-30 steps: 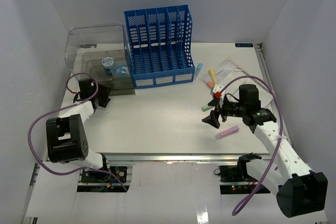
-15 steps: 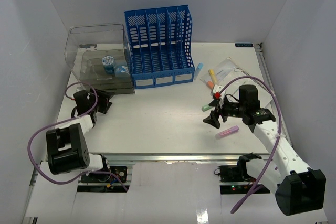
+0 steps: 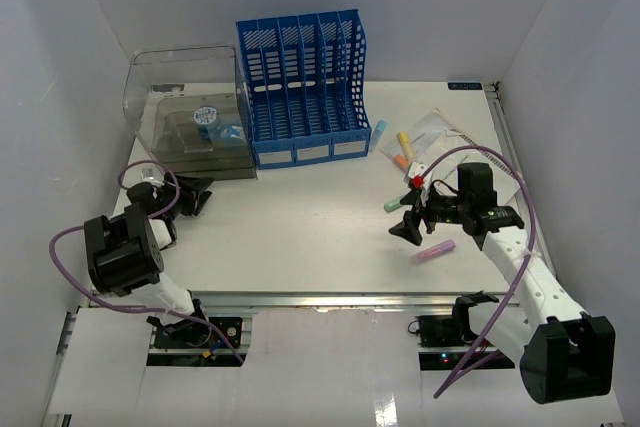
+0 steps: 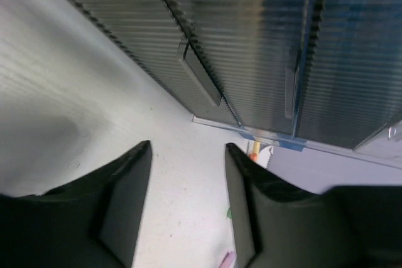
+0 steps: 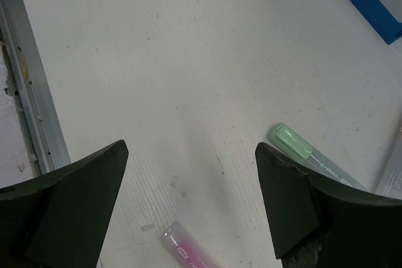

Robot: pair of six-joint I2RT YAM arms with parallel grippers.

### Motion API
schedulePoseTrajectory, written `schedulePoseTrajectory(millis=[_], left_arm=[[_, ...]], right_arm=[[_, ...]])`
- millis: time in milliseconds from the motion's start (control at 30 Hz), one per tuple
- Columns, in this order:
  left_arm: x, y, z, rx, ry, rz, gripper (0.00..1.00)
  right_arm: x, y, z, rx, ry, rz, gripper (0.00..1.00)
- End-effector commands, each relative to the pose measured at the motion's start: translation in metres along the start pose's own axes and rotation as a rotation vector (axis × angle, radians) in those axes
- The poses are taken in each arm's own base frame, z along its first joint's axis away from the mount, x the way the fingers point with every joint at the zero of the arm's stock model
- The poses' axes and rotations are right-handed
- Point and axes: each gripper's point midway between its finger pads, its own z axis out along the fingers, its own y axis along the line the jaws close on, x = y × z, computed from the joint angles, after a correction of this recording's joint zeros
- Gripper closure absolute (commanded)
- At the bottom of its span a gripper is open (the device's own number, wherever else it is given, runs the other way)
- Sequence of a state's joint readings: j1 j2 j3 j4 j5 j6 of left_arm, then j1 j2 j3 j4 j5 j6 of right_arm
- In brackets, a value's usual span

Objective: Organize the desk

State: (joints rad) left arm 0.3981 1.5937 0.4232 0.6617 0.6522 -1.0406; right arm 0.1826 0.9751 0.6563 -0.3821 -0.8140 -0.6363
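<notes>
right of the blue file rack [image 3: 300, 87], the right gripper [image 3: 408, 219] hangs open near a pink marker [image 3: 433, 251], probably to grasp it; the left gripper [image 3: 195, 197] gapes empty.

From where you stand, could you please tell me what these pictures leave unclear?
- Clear box, top view: the blue-white item inside sits behind tinted plastic, too small to identify.
- Pink marker, right wrist view: cut off by the bottom edge.
- Flat packet, top view: contents too small to tell.
</notes>
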Motion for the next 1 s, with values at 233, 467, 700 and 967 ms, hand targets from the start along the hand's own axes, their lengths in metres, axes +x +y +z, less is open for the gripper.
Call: schedulePoseTrajectory(millis=[233, 467, 700, 967], left_arm=[[-0.022, -0.006, 0.022, 0.094, 0.013, -0.005, 0.5], [-0.023, -0.017, 0.017, 0.159, 0.001, 0.008, 0.52], [-0.024, -0.021, 0.012, 0.187, -0.01, 0.018, 0.55], [-0.038, -0.014, 0.027, 0.159, -0.021, -0.02, 0.59]], right_arm=[[0.006, -0.005, 0.004, -0.014, 0.0, -0.002, 0.12], [0.009, -0.006, 0.005, -0.017, 0.009, 0.008, 0.12], [0.01, -0.007, 0.006, -0.018, 0.012, 0.011, 0.12], [0.013, -0.008, 0.006, -0.017, 0.019, 0.021, 0.12]])
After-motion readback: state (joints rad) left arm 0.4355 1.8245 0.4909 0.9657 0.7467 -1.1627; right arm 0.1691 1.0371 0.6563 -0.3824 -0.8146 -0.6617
